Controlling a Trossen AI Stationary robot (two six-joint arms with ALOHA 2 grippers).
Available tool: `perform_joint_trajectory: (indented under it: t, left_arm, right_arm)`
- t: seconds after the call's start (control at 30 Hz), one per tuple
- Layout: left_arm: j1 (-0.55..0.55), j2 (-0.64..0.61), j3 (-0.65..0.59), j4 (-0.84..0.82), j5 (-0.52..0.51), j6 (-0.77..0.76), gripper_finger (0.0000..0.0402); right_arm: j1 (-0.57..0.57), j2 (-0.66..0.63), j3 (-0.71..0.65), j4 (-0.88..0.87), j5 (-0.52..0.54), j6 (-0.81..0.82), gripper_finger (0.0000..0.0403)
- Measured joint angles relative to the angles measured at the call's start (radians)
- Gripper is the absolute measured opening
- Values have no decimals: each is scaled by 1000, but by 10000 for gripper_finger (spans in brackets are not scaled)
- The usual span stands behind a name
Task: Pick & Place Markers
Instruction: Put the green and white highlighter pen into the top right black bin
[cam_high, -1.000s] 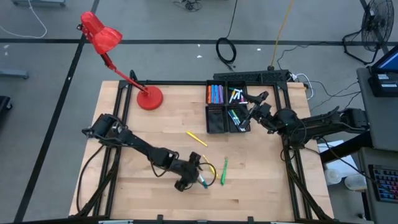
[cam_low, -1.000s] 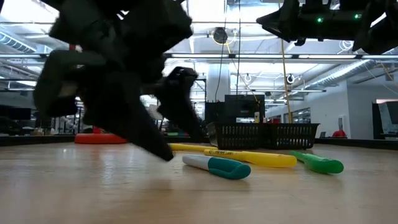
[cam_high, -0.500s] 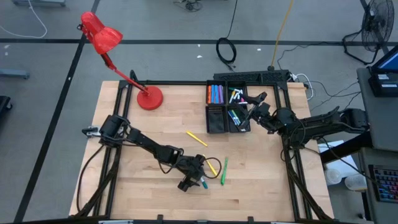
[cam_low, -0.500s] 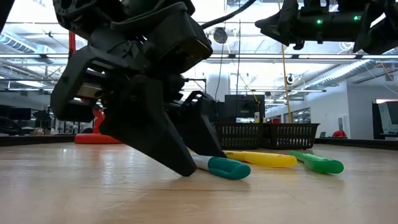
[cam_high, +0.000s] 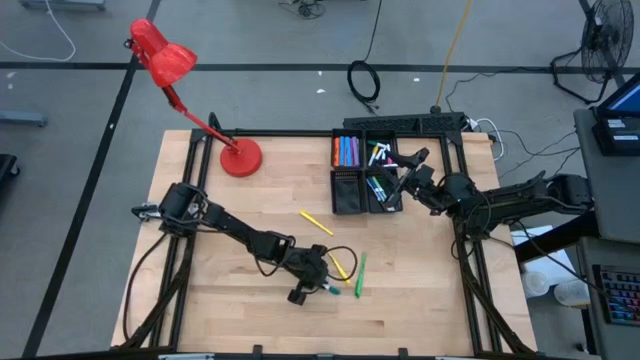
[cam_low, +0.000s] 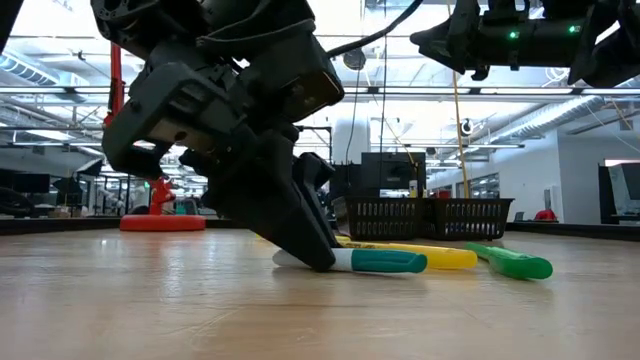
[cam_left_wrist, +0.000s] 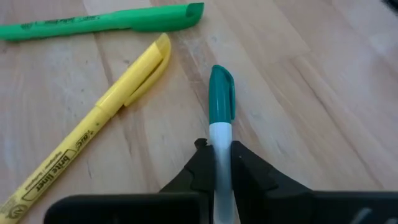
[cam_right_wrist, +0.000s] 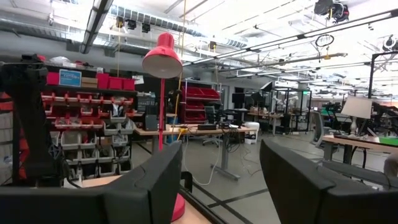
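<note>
A white marker with a teal cap (cam_left_wrist: 221, 93) lies on the wooden table near its front edge, and my left gripper (cam_left_wrist: 221, 163) is shut on it. It shows in the high view as the marker (cam_high: 330, 290) at my left gripper (cam_high: 318, 283). Beside it lie a yellow marker (cam_left_wrist: 106, 124) and a green marker (cam_left_wrist: 99, 22), flat on the table. A thin yellow marker (cam_high: 316, 222) lies farther back. My right gripper (cam_high: 405, 165) hangs open above the black tray (cam_high: 346, 203), with nothing between its fingers (cam_right_wrist: 155, 180). My left gripper pinches the marker's white barrel (cam_left_wrist: 221, 140) between its two fingers, just behind the teal cap. The fingers (cam_low: 300, 235) slant down from the table's left and lie along the marker. The marker lies level on the table, its cap end (cam_low: 390, 262) pointing away from the gripper.
The black tray at the back right holds several markers in its compartments. A red desk lamp (cam_high: 240, 158) stands at the back left. A black frame rail (cam_high: 290, 133) runs along the table's far edge. Bare wood lies to the left of my left gripper.
My left gripper has sunk toward the table, rolling as it went. It stood open around the teal-capped marker, then shut on its white barrel. The marker has turned a little on the table.
</note>
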Motion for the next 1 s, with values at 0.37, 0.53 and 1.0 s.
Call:
perform_joint_trajectory:
  t: [0.37, 0.53, 1.0]
  left_arm:
    - [68, -212, -112, 96, -13, 130, 32]
    - [195, -308, -315, 444, 15, 136, 32]
    - [408, -339, -498, 1256, 365, -34, 31]
  right_arm:
    - [0, 0, 0, -35, 5, 6, 203]
    - [0, 3, 0, -46, 5, 9, 203]
    - [49, 198, 104, -79, -212, 163, 203]
